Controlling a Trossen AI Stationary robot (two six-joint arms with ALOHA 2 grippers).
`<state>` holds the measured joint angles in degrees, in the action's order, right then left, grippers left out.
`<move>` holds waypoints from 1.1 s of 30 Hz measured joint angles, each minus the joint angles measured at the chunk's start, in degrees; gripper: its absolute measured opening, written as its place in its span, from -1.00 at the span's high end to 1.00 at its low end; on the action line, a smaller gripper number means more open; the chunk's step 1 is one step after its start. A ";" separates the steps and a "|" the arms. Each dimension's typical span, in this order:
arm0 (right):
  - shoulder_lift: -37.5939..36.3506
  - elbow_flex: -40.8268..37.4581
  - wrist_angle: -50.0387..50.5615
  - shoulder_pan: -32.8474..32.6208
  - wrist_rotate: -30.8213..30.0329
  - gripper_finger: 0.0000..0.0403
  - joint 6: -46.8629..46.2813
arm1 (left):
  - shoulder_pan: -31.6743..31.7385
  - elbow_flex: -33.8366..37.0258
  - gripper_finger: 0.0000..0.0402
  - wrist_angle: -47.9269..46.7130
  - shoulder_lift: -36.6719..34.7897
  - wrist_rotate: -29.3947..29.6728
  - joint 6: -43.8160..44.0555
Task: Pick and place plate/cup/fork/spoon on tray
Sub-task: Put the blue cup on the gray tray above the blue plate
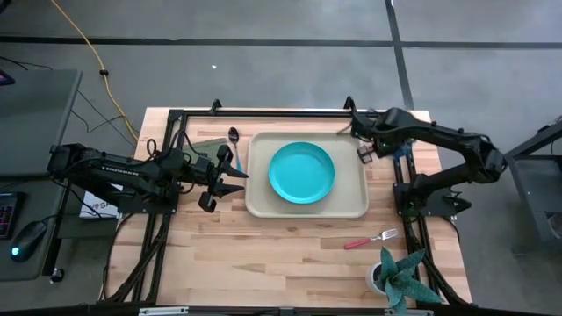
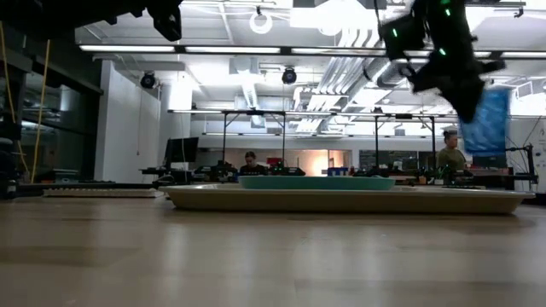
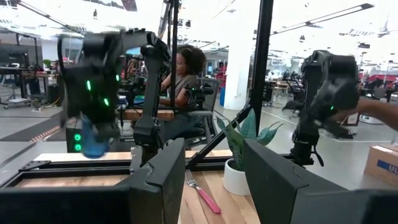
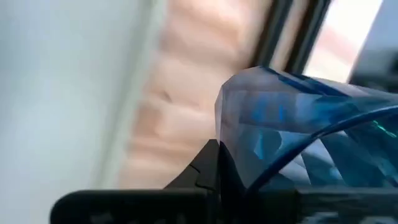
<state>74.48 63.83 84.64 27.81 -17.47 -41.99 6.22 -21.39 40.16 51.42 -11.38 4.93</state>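
The turquoise plate (image 1: 301, 173) lies flat in the beige tray (image 1: 262, 200) at the table's middle; both show in the low view, plate (image 2: 317, 182) on tray (image 2: 341, 200). My right gripper (image 1: 363, 151) is shut on the blue cup (image 2: 487, 122) near the tray's far right corner. My left gripper (image 1: 225, 181) is open and empty beside the tray's left rim; its fingers show in the left wrist view (image 3: 214, 186). The spoon (image 1: 234, 145) lies on the table left of the tray's far left corner. The fork (image 1: 371, 239) lies near the table's near right. My right gripper holds the cup by its wall (image 4: 249, 134); one dark finger (image 4: 210, 171) lies against it and the other is hidden. The gripper comes from above. The cup hangs below the fingers, tilted and lifted clear of the tray, as the left wrist view (image 3: 94, 140) also shows.
A flat olive-green rectangle (image 1: 205, 146) lies left of the spoon. A white pot with a spiky green plant (image 1: 397, 276) stands at the near right corner. The arms' black frame posts (image 1: 404, 189) stand right of the tray. People sit in the room beyond.
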 joint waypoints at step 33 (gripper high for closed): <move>28.41 15.57 -14.10 -6.51 6.96 1.00 31.53 | 0.00 -0.02 0.30 -0.07 0.00 -0.04 2.47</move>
<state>102.89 79.40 70.54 21.30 -10.51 -10.47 6.22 -21.41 40.10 51.42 -11.42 7.40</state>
